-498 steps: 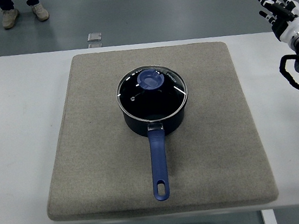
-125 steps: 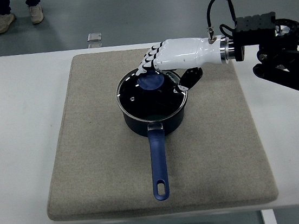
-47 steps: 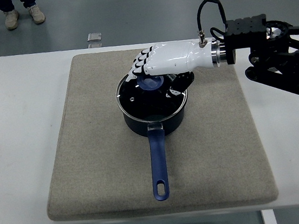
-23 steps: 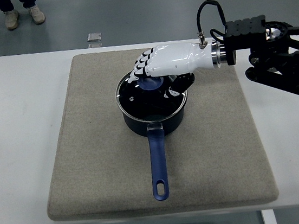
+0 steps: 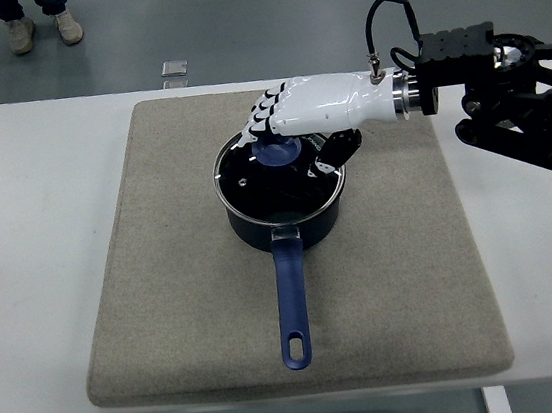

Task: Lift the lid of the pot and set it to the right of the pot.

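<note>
A dark blue pot (image 5: pixel 288 223) with a long blue handle (image 5: pixel 291 295) stands in the middle of a grey mat (image 5: pixel 174 279). Its glass lid (image 5: pixel 246 181) with a blue knob (image 5: pixel 274 153) lies on the pot's rim. My right hand (image 5: pixel 290 144), white with black joints, reaches in from the right and sits over the knob. Its fingers are open above the knob and the thumb is under the palm on the lid's right side. The knob is partly hidden by the fingers. The left arm is out of view.
The mat lies on a white table (image 5: pixel 29 247). Bare mat (image 5: pixel 408 210) lies to the right of the pot. My black right forearm (image 5: pixel 506 108) hangs over the table's right side. A person's feet (image 5: pixel 38 30) show on the floor at top left.
Over the last second my right hand stayed open above the knob and rose very slightly. The pot has not moved. Long before, the hand was away at the far right.
</note>
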Controlling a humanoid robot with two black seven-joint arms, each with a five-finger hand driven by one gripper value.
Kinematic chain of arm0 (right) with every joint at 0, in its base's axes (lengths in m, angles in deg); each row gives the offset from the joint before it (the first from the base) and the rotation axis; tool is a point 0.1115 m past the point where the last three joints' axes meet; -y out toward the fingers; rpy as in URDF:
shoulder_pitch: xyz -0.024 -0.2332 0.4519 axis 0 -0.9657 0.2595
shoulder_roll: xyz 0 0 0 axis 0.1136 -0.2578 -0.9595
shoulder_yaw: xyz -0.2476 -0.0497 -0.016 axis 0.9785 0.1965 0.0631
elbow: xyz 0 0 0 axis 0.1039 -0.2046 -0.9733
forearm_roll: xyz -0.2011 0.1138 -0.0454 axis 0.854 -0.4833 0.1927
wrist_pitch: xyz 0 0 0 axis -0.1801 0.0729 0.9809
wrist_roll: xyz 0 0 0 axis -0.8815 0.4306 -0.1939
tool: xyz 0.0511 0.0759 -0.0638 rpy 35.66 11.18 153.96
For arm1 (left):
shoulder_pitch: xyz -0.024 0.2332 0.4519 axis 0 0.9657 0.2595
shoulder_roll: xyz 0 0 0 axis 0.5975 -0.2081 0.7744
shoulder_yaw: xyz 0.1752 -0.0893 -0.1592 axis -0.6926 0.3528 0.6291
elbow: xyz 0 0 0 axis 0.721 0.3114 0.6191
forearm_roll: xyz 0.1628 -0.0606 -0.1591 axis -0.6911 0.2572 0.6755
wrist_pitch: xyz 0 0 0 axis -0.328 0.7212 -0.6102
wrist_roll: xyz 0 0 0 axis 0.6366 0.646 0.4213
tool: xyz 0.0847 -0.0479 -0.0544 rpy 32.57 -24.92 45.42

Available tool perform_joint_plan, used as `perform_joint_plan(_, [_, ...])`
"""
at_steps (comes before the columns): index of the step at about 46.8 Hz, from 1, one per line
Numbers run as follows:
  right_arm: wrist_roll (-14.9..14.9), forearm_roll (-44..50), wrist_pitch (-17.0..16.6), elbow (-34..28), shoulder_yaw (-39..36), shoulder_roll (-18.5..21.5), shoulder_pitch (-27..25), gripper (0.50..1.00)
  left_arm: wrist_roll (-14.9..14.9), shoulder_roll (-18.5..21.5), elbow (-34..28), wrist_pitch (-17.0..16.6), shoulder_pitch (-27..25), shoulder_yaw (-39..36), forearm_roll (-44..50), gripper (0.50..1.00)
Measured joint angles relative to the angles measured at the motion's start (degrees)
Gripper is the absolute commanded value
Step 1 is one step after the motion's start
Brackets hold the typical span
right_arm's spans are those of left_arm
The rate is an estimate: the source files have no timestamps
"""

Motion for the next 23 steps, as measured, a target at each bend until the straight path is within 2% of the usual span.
perform_joint_plan(23, [0.0, -0.09, -0.04, -0.95, -0.02, 0.21, 1.45, 0.889, 0.0, 0.0, 0.0, 0.0, 0.0, 0.0, 0.0, 1.0])
